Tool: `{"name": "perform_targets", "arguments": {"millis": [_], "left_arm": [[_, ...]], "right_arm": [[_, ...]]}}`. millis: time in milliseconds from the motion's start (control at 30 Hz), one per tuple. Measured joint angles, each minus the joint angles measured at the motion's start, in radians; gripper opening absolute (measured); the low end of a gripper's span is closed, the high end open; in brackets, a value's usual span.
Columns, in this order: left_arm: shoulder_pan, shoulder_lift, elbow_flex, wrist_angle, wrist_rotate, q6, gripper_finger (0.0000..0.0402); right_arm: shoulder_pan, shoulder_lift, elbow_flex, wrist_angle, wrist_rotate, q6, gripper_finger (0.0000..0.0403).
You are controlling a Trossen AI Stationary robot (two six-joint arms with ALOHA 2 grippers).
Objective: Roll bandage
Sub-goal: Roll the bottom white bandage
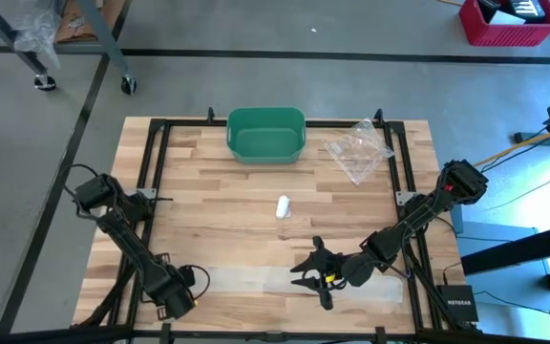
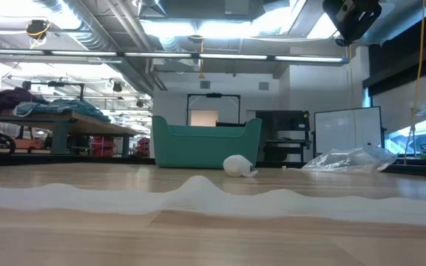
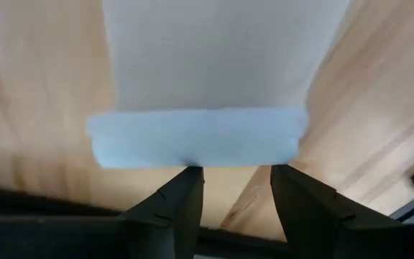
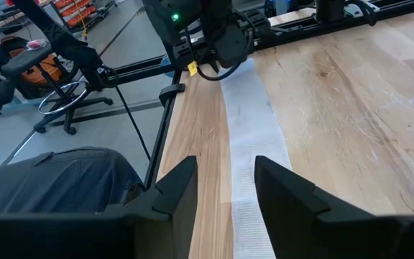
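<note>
A long white bandage [image 1: 294,282] lies unrolled along the table's near edge, flat on the wood. Its left end is turned over into a thick rolled band [image 3: 192,137]. My left gripper [image 3: 236,183] points down at that end, open, its fingertips at the band's near edge; in the high view my left gripper [image 1: 189,287] is at the near left. My right gripper [image 1: 313,275] stands open over the strip's middle, looking along the bandage [image 4: 254,137]. In the low view the bandage [image 2: 198,193] shows a low hump. My left gripper comes from above, slanting down, with one fingertip [image 3: 189,176] right at the edge of the rolled band [image 3: 185,160]. Whether it touches the band cannot be told. The band lies on the table, not between the fingers.
A small white roll [image 1: 282,206] lies mid-table. A green bin [image 1: 266,134] stands at the far edge, with a clear plastic bag [image 1: 359,151] to its right. Black frame rails [image 1: 156,172] run along the table's sides.
</note>
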Motion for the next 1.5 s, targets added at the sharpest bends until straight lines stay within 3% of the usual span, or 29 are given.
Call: {"name": "perform_targets", "arguments": {"millis": [167, 333, 433, 567, 900, 1067, 1367, 1500], "left_arm": [[0.029, 0.0, 0.004, 0.046, 0.012, 0.014, 0.0155], [0.004, -0.014, 0.092, -0.075, 0.052, -0.006, 0.0155], [-0.031, -0.052, 0.142, -0.127, -0.064, -0.098, 0.0155], [-0.089, -0.08, 0.15, -0.137, -0.265, -0.358, 0.0155], [-0.233, -0.072, 0.048, -0.031, -0.479, -0.828, 0.0155], [-0.26, -0.072, -0.009, 0.005, -0.532, -0.93, 0.0155], [-0.263, -0.075, -0.083, 0.108, -0.587, -0.937, 0.0155], [-0.264, -0.074, -0.101, 0.11, -0.667, -0.953, 0.0155]], "right_arm": [[0.0, 0.0, 0.0, 0.0, 0.0, 0.0, 0.0142], [0.0, 0.0, 0.0, -0.001, 0.0, 0.0, 0.0142], [0.0, 0.0, 0.0, -0.001, -0.001, 0.0, 0.0142], [0.0, 0.0, 0.0, 0.0, -0.01, 0.0, 0.0142], [0.0, 0.0, 0.0, 0.0, -0.018, 0.008, 0.0142], [0.0, 0.0, 0.0, 0.0, -0.017, 0.008, 0.0142], [0.0, 0.0, 0.0, 0.0, -0.017, 0.008, 0.0142], [0.0, 0.0, 0.0, 0.0, -0.017, 0.008, 0.0142]]}}
